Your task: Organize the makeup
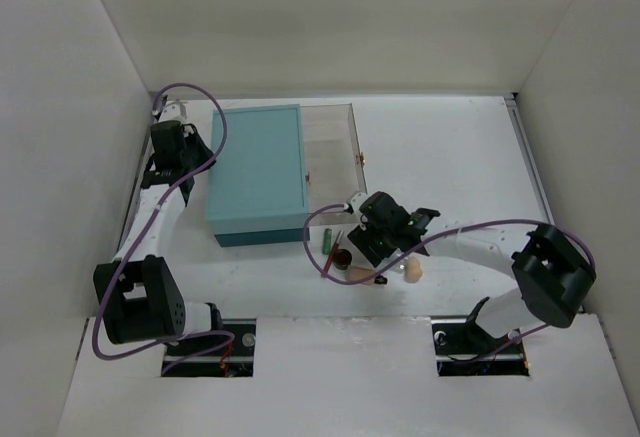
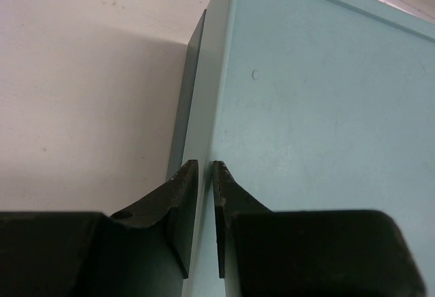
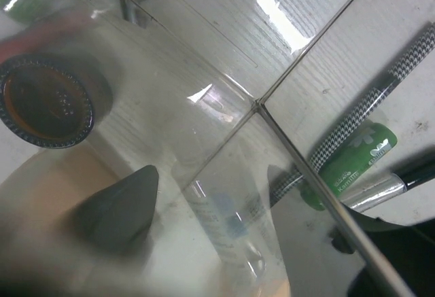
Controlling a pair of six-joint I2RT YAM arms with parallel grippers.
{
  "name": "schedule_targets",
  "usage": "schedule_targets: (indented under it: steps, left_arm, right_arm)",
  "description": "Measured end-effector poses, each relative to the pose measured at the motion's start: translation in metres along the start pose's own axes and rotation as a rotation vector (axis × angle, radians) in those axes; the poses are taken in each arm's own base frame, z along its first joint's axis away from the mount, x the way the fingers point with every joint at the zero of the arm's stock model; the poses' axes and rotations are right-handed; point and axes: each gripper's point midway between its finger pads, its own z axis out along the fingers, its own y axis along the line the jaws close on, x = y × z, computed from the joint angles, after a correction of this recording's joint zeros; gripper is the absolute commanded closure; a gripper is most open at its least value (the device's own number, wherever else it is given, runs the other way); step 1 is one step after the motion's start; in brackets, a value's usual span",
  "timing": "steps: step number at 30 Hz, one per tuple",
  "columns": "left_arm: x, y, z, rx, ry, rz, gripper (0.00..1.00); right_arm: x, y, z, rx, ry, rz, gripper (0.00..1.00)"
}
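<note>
Leftmost, my left gripper (image 2: pixel 205 169) sits at the left edge of the teal box (image 2: pixel 319 107), its fingers drawn almost together with only a slit between them. Right of the box's near corner lies the green tube (image 1: pixel 328 241), its long axis running far to near, with a checked pencil (image 3: pixel 370 93) parallel alongside and the brown pot (image 1: pixel 343 258) just beside. My right gripper (image 3: pixel 207 181) hovers over these. Its fingers are spread and blurred behind something clear, and I cannot tell whether they pinch anything. The peach sponge (image 1: pixel 411 270) lies furthest right.
</note>
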Motion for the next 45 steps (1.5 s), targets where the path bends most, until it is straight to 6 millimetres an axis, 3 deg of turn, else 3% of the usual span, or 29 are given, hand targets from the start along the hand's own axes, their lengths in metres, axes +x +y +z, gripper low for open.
schedule_targets:
  steps: [3,9,15,20,27,36,42,45]
  left_arm:
    - [0.0,0.0,-0.001,-0.001,-0.001,0.002,0.87]
    - [0.001,0.001,-0.003,-0.004,0.001,0.002,0.87]
    - [0.001,0.001,-0.003,-0.007,0.001,0.002,0.87]
    - [0.001,0.001,-0.003,-0.007,0.001,0.003,0.87]
    - [0.002,0.002,-0.005,-0.011,0.004,0.003,0.87]
    - [0.002,0.002,-0.005,-0.011,0.004,0.003,0.87]
    - [0.002,0.002,-0.005,-0.012,0.003,0.003,0.87]
    - [0.002,0.002,-0.005,-0.013,0.003,0.004,0.87]
  right_arm:
    - [0.001,0.0,-0.001,0.002,0.003,0.0,0.39]
    - [0.002,-0.002,-0.003,0.008,0.007,-0.002,0.71]
    - [0.009,0.001,-0.016,0.008,0.007,-0.01,0.9]
    - [0.014,0.003,-0.037,0.009,-0.022,-0.025,0.97]
    - [-0.013,0.006,-0.075,0.003,-0.195,-0.045,1.0]
    - [-0.076,0.002,-0.127,0.014,-0.461,-0.107,1.0]
    - [-0.149,-0.02,-0.18,0.059,-0.694,-0.148,1.0]
    - [-0.188,-0.034,-0.197,0.072,-0.794,-0.142,1.0]
